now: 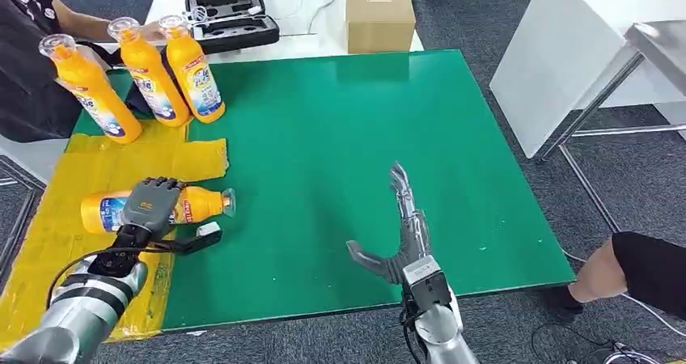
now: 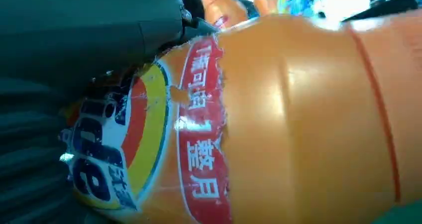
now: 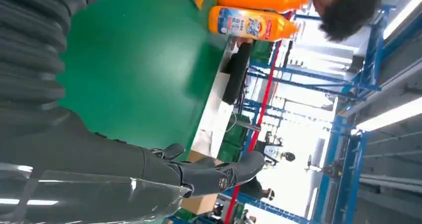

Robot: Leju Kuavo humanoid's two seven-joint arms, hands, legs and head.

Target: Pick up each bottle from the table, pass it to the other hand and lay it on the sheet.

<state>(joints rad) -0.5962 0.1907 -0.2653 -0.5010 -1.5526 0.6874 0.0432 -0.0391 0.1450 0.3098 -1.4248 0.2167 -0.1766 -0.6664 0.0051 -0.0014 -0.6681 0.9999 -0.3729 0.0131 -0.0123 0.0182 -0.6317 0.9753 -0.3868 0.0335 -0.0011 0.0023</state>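
My left hand [image 1: 150, 204] grips one orange detergent bottle [image 1: 194, 205] lying at the yellow sheet's [image 1: 48, 226] right edge; right hand [image 1: 402, 236] splayed, empty (three bottles [image 1: 137, 77] left, upright, far-left corner).

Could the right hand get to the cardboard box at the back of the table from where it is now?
Probably not without stepping closer. The right hand hovers open near the green mat's front edge, and the cardboard box sits beyond its far edge. Nothing stands between them.
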